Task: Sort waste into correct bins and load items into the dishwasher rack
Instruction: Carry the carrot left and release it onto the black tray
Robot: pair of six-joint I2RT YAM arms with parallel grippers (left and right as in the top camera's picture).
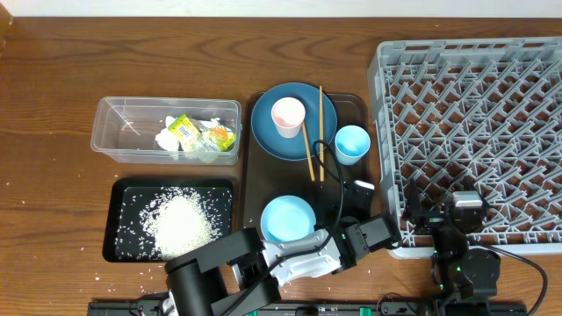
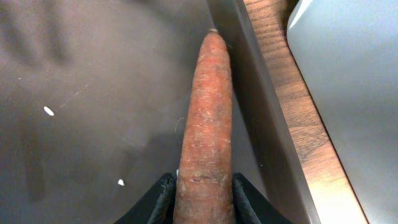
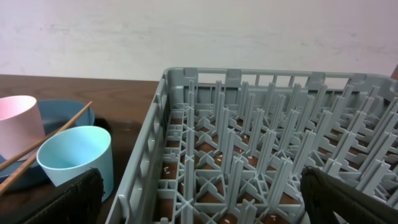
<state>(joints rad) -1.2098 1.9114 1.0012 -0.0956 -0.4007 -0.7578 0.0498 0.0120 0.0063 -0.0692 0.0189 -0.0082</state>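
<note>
So, overhead, waste: yellow-green crumpled snack wrapper (image 1: 184,129) and crumpled white paper (image 1: 167,139) in the clear rectangular plastic tub (image 1: 123,118); loose white rice grains (image 1: 180,221) heaped in the shallow black rectangular tray (image 1: 123,250).
Overhead, dishes: large dark blue plate (image 1: 268,132), pale pink cup (image 1: 288,117) on it, pair of wooden chopsticks (image 1: 314,132) across its edge, light blue cup (image 1: 351,144), light blue bowl (image 1: 288,219), all on the dark brown serving tray (image 1: 351,110); none in the large square grey plastic rack (image 1: 474,114).
Overhead, arms: left gripper (image 1: 360,188) low at the serving tray's right edge, beside the rack; right gripper (image 1: 421,206) over the rack's near left corner.
Left wrist, carrot: small orange carrot (image 2: 208,112) flat on the serving tray (image 2: 112,93), lengthwise along its raised rim, stray grains nearby.
Left wrist, jaws: partly closed, clamped on the carrot's thick end, one black finger (image 2: 163,199) against each flank.
Left wrist, risk: likely roll or slip from the pinch on lifting, given the round taper and a grip far from the middle; possible snag of a finger on the rim.
Right wrist, jaws: spread wide, holding and touching nothing; rack (image 3: 249,155) below and ahead, light blue cup (image 3: 78,158) and pale pink cup (image 3: 15,124) off to the left.
Right wrist, risk: slight; a clash with the left arm only if swung over the serving tray.
</note>
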